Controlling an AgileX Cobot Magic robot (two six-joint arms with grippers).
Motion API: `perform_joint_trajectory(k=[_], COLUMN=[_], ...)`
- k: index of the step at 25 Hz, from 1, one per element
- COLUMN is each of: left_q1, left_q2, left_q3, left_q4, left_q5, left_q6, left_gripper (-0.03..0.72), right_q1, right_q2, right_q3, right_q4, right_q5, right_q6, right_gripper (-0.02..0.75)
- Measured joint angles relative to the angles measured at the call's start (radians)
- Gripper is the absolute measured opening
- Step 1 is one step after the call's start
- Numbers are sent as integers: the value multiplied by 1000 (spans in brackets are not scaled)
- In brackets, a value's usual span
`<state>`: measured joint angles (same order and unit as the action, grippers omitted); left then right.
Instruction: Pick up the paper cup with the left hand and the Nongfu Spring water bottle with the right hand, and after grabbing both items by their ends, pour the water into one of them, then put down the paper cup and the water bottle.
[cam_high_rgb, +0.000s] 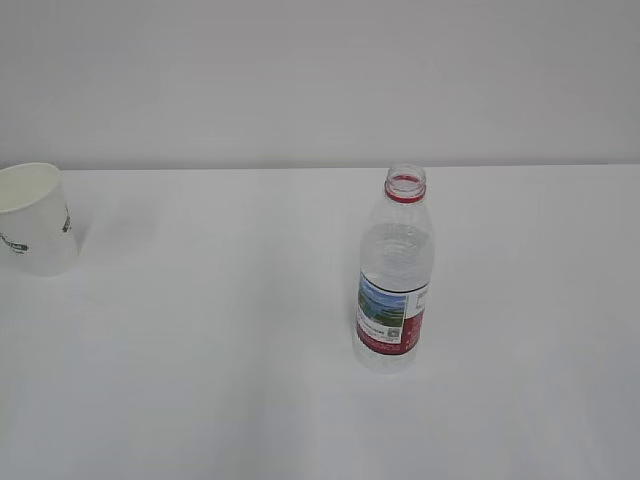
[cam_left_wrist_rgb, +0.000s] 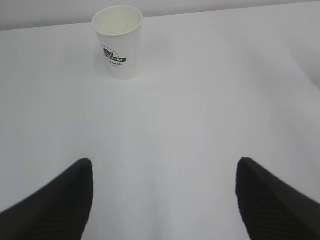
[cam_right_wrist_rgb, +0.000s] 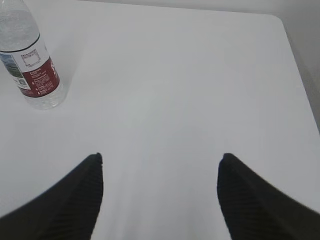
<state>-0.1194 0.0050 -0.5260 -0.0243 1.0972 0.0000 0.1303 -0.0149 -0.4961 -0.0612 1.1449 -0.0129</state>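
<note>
Paper cup (cam_high_rgb: 35, 222) is seen upright at the far left of the white surface (cam_high_rgb: 220, 350), and the Nongfu Spring water bottle (cam_high_rgb: 394, 275) stands uncapped right of the middle, well apart from it. Water (cam_high_rgb: 396, 255) is visible inside the bottle; the cup looks empty. The left tool (cam_left_wrist_rgb: 165, 200) is held wide and empty, with the cup far ahead of it. The right tool (cam_right_wrist_rgb: 160, 195) is also spread wide, and nothing is held. Nothing seems done yet: grasping, pouring and putting down are all left.
</note>
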Motion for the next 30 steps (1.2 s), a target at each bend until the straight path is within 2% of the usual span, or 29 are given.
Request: perform_joint_trajectory(k=[30], left_q1=[0], left_q2=[0], left_q3=[0], left_q4=[0], left_q5=[0], left_q6=[0], left_gripper=[587], right_q1=[0], right_q2=[0], right_q3=[0], right_q4=[0], right_q5=[0], right_q6=[1], right_gripper=[536])
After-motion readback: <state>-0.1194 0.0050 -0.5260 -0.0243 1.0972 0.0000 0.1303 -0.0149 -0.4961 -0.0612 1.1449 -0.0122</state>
